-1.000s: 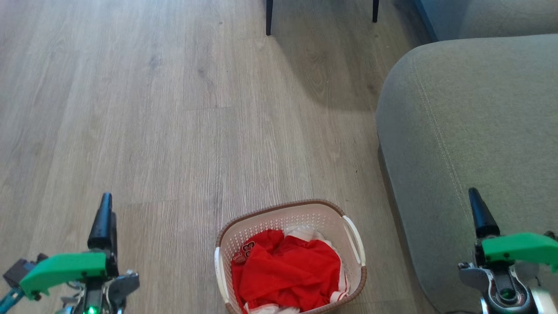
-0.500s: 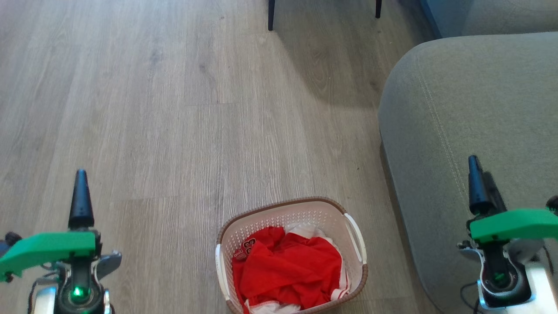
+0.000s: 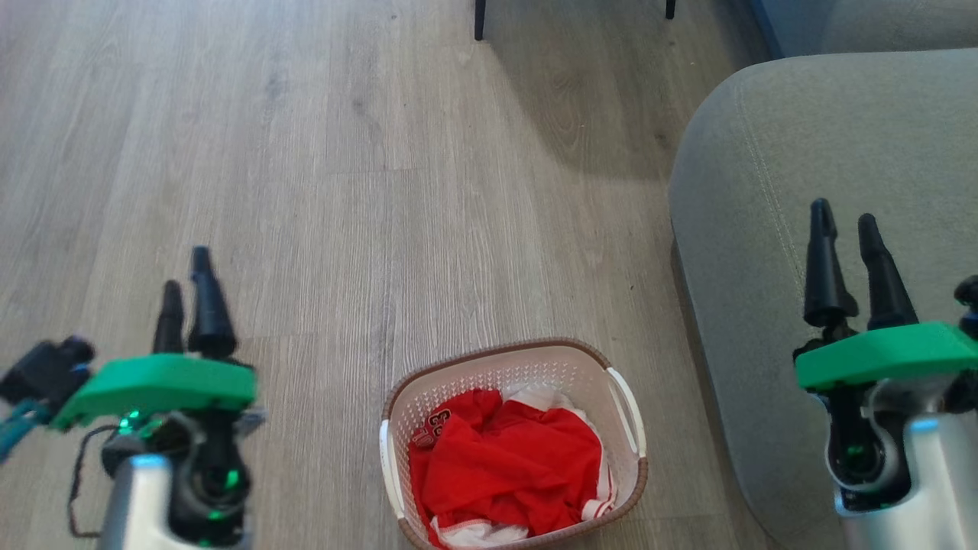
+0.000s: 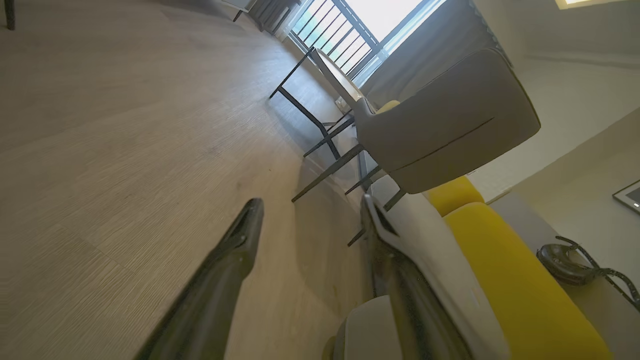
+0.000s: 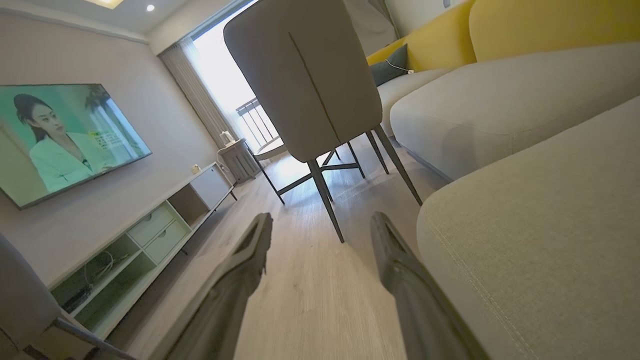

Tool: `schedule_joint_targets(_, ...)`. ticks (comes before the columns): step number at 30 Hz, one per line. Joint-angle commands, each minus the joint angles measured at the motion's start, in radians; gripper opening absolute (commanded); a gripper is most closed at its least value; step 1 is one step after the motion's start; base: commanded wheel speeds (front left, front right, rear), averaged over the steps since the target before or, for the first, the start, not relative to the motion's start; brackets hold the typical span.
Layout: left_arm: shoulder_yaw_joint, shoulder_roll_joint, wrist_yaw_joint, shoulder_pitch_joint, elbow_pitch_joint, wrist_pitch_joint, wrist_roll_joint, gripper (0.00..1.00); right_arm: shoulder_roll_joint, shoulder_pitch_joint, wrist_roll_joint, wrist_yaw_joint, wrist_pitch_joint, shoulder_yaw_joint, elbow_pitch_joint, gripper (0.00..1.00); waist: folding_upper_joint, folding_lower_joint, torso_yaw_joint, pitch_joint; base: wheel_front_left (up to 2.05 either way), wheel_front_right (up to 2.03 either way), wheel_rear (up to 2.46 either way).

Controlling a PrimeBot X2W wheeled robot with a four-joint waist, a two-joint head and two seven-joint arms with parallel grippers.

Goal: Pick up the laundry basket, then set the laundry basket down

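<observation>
L end effector (image 3: 185,267), R end effector (image 3: 843,211) raised, rotated.

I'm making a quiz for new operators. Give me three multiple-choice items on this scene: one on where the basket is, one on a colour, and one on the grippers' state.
1. Where is the basket?
A. on the floor, beside the sofa
B. on the sofa
C. held in the air

2. What colour are most of the clothes in it?
A. blue
B. green
C. red

3. How are the left gripper and right gripper?
A. both shut on the basket
B. both open and empty
C. left shut, right open

Answers:
1 A: the basket sits on the wood floor, with the sofa on the robot's right.
2 C: red fabric fills the basket, with a little white trim.
3 B: each wrist view shows a wide gap with nothing in it.
</observation>
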Motion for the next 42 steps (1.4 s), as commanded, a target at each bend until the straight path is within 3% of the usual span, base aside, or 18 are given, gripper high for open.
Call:
schedule_joint_targets(1, -0.016, 0.010, 0.026, -0.060, -0.055, -0.016, 0.055, 1.00, -0.025, -0.051, -0.050, 0.004, -0.016, 0.025, -0.050, 1.00, 0.0000, 0.0000, 0.002, 0.001, 0.00, 0.00, 0.00)
schedule_joint_targets(9, -0.168, 0.011, 0.139, -0.077, -0.069, -0.039, 0.282, 1.00, -0.046, -0.052, -0.193, 0.005, -0.039, 0.080, -0.068, 1.00, 0.0000, 0.0000, 0.005, 0.003, 0.00, 0.00, 0.00)
schedule_joint_targets(21, -0.353, 0.058, 0.224, -0.108, 0.056, -0.075, 0.489, 1.00, -0.041, -0.031, -0.319, 0.005, -0.074, 0.111, -0.007, 1.00, 0.0000, 0.0000, -0.005, -0.005, 0.00, 0.00, 0.00)
schedule_joint_targets(28, -0.410, 0.072, 0.180, -0.123, 0.065, -0.092, 0.510, 1.00, -0.058, -0.030, -0.395, 0.006, -0.092, 0.151, 0.031, 1.00, 0.0000, 0.0000, -0.009, -0.006, 0.00, 0.00, 0.00)
schedule_joint_targets(33, -0.415, 0.068, 0.144, -0.123, 0.042, -0.107, 0.563, 1.00, -0.034, -0.032, -0.344, 0.006, -0.106, 0.145, 0.060, 1.00, 0.0000, 0.0000, -0.010, -0.008, 0.00, 0.00, 0.00)
schedule_joint_targets(42, -0.397, 0.046, 0.157, -0.113, -0.017, -0.133, 0.686, 1.00, -0.053, -0.041, -0.446, 0.007, -0.133, 0.185, 0.032, 1.00, 0.0000, 0.0000, -0.007, -0.006, 0.00, 0.00, 0.00)
